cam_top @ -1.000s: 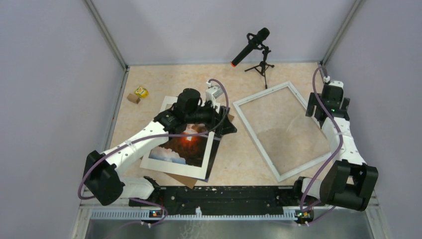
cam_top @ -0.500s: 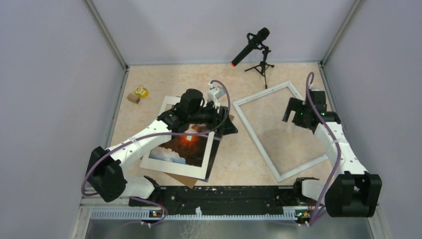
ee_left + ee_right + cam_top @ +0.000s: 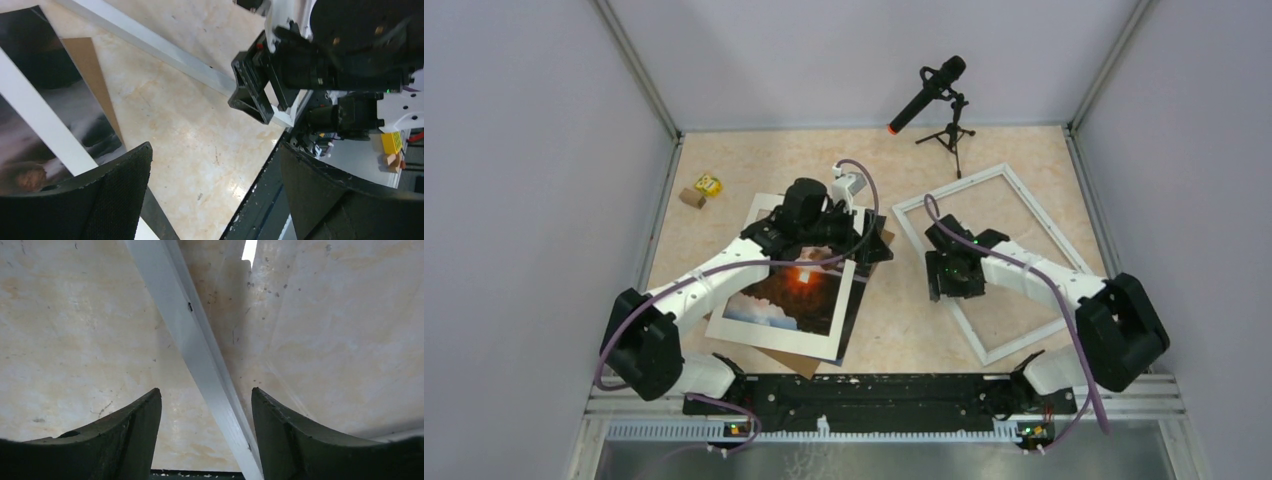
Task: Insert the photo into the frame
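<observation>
- Photo (image 3: 792, 292) isn't in either claw right now.
- Right claw (image 3: 205, 392) is open and straddling the frame (image 3: 192, 335). The white moulding runs between its fingers (image 3: 125, 440) with a gap on each side, so there's no grip on it.
- Left claw (image 3: 215, 150) is wide open with nothing in it, hovering at the far right corner of the photo stack.
- Moving out: the photo lies flat on the left half of the table (image 3: 894, 320), with a white mat (image 3: 764, 335) on top of it and a brown board (image 3: 796, 362) underneath. The frame lies flat on the right half, near the stack but apart from it.
- My main worry is that the moulding is thin, so a pinch on one side could let the frame swing or slip out when it's moved.
- The three layers sit tight together, so the left claw could easily catch the mat or board along with the photo, or instead of it.
- Both claws are close together over the gap between stack and frame, so a careless move could knock them into each other.
</observation>
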Controlling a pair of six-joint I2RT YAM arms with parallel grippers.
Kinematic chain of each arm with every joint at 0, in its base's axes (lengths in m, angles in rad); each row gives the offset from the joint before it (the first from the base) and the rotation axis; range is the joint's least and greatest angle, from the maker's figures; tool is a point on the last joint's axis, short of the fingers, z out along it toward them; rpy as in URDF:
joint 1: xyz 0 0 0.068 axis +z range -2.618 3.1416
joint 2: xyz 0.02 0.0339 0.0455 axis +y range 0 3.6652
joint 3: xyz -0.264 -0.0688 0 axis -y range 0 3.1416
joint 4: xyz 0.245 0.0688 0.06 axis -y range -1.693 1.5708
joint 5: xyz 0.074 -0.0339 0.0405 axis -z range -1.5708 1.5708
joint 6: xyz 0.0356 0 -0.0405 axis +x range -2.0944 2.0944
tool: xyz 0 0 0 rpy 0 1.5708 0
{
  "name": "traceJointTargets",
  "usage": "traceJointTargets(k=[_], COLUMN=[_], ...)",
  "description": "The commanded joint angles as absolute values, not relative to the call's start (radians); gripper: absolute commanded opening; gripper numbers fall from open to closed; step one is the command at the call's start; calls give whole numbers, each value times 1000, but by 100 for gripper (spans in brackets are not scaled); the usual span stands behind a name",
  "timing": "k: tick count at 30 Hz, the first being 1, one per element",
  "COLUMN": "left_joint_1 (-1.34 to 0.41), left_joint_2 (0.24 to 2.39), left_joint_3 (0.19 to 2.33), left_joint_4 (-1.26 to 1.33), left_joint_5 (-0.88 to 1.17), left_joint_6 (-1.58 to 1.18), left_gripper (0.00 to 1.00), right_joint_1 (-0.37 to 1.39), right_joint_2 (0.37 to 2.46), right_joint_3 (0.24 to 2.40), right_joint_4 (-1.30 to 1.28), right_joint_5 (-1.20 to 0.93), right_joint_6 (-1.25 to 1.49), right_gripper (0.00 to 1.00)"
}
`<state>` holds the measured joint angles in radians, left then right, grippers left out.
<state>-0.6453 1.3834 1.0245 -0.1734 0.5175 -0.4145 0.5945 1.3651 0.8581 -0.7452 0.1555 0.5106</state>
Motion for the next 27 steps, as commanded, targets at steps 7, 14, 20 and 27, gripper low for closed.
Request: traceJointTargets(k=[7,14,20,27], left_joint_1=[-604,-601,-601,-602], left_joint_2=[1292,1278,1267,1263], left_joint_3=[979,977,979,978], left_joint_4=[-82,-77,-81,-80], left_joint_5=[452,467,464,469], left_joint_6=[-424,-433,-434,-436], left_gripper=[98,98,98,98], right_joint_1=[696,698,713,739], right_joint_2=[1456,1463,1506,1530], right_joint_3=[915,883,883,882], right_joint_4=[-756,-712,-707,-695], right_joint_5=[279,267,288,325], right_joint_6=[555,569,589,648], right_gripper=[53,52,50,31])
